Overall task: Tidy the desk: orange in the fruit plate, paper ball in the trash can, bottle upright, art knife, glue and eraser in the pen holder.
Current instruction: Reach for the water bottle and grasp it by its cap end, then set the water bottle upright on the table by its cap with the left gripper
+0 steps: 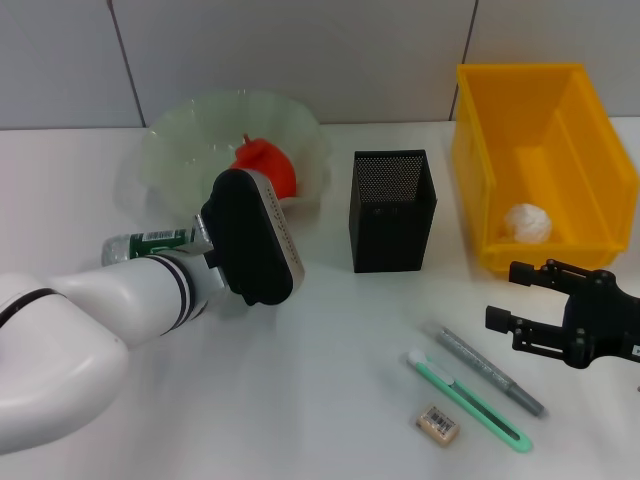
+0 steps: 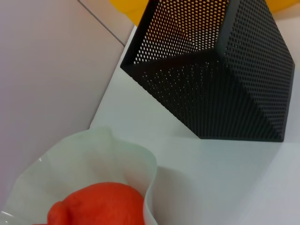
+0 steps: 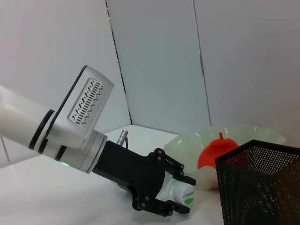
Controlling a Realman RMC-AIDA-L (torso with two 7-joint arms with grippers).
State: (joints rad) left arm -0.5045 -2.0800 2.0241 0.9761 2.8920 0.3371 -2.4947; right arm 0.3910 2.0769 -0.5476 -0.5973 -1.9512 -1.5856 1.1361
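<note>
Head view. White table (image 1: 330, 350). Orange (image 1: 266, 165) sits in the pale green fruit plate (image 1: 175, 135) at the table's back edge, left of centre. Black mesh pen holder (image 1: 392, 210) stands upright near the middle of the back edge. Yellow trash can (image 1: 540, 165) at the back right corner, paper ball (image 1: 527, 222) inside it. Left arm reaches over the left side; its wrist housing hides the left gripper, only the green-labelled bottle (image 1: 150, 243) shows, lying on its side just in front of the plate. Right gripper (image 1: 505, 296) hovers at the right edge in front of the trash can, fingers spread, nothing between them. Toward the front edge, right of centre: grey glue stick, green art knife (image 1: 470, 400) beside it, eraser (image 1: 438, 421) nearest the front edge.

Left wrist view. Orange in the plate, pen holder beyond it, a sliver of yellow bin behind. Own fingers not seen.

Right wrist view. Left gripper (image 3: 180, 199) is closing around the bottle, low over the table, the bottle tilted close to horizontal. Plate with orange and pen holder rim beside it.
</note>
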